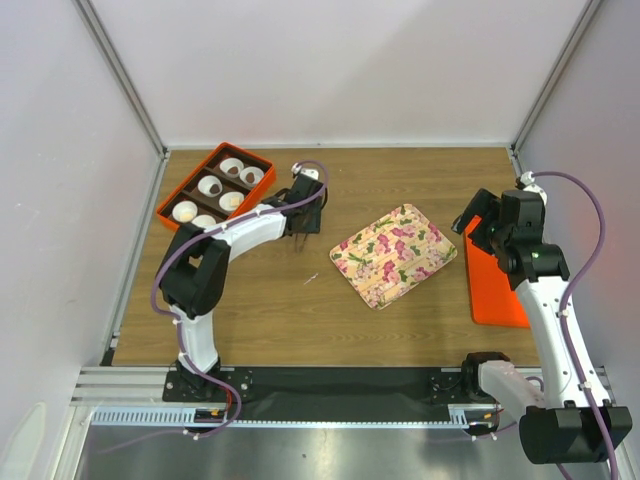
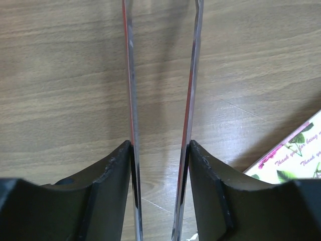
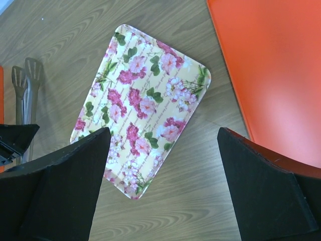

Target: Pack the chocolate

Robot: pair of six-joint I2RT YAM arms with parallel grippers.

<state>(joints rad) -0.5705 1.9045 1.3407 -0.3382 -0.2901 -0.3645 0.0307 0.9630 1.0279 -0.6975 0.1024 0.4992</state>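
Wooden counter (image 1: 270, 300), white walls (image 1: 330, 70). The chocolate (image 1: 211, 187) seems to be dark specks in the cups (image 1: 232, 166) of the orange box (image 1: 170, 208), too small to be sure. Left end effector (image 2: 160, 150) clamps tongs (image 2: 129, 75); right end effector (image 3: 163, 133) stands apart. The tray (image 2: 296, 155), cut off, reads "Thank you for".

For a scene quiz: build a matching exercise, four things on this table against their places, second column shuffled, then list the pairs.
1 orange box
2 floral tray
3 flat orange panel
4 tongs

A held in the left gripper
B middle of the table
C far left of the table
D right side of the table

Pairs: 1-C, 2-B, 3-D, 4-A.
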